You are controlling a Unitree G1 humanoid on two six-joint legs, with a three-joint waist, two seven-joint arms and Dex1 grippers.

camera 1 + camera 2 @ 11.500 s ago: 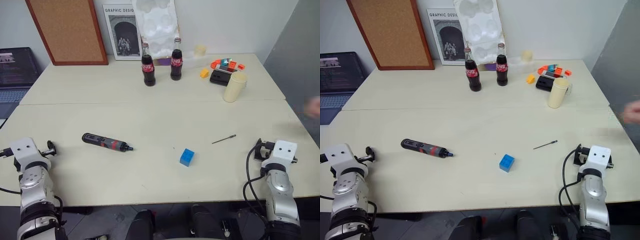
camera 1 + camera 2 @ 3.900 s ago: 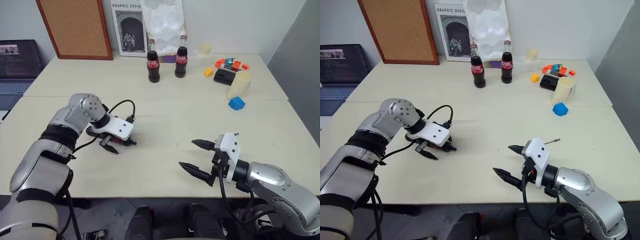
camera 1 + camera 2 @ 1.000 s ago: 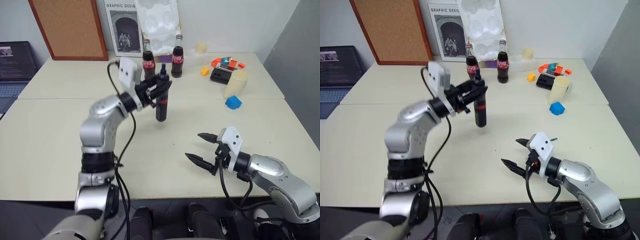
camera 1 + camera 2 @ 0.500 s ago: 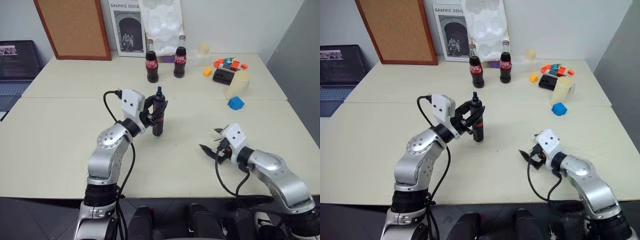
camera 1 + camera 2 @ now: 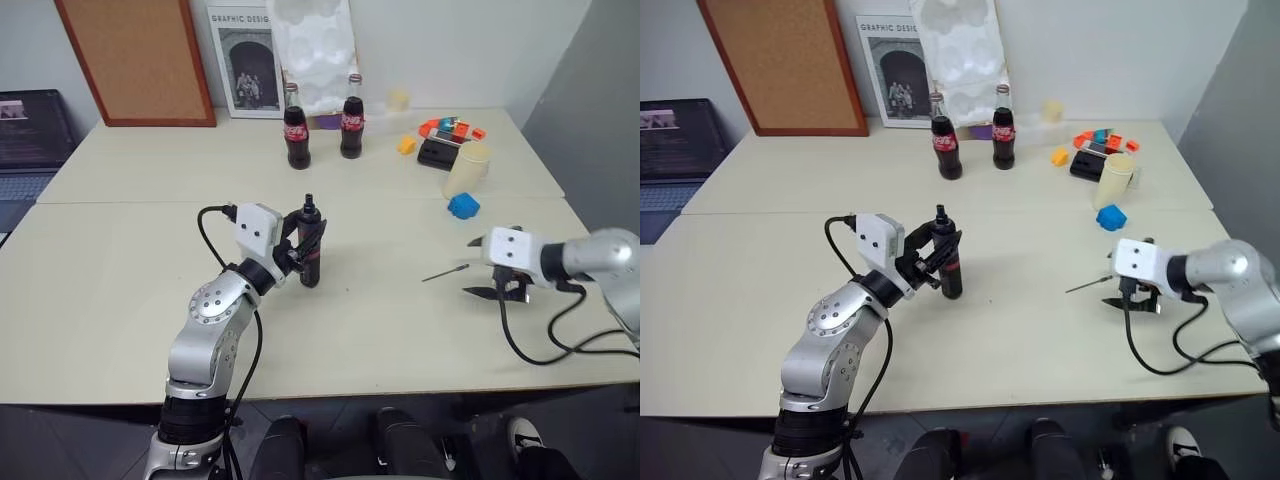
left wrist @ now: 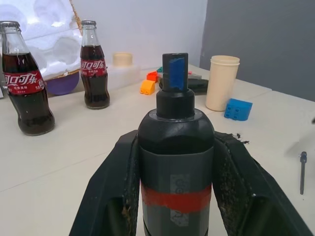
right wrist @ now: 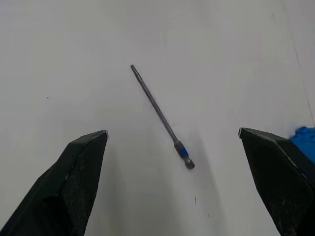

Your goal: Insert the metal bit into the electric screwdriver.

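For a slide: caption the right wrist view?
Open right gripper poised above the metal bit lying flat on the table.

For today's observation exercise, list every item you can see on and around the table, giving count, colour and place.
electric screwdriver: 1, black with red band, upright in left gripper
metal bit: 1, grey, flat on table by right gripper
cola bottles: 2, dark, red labels, far middle
blue block: 1, right
cream cup: 1, far right
cork board: 1, brown, against wall
poster: 1, black-and-white
laptop: 1, dark, far left
left gripper: shut on screwdriver
right gripper: open over bit
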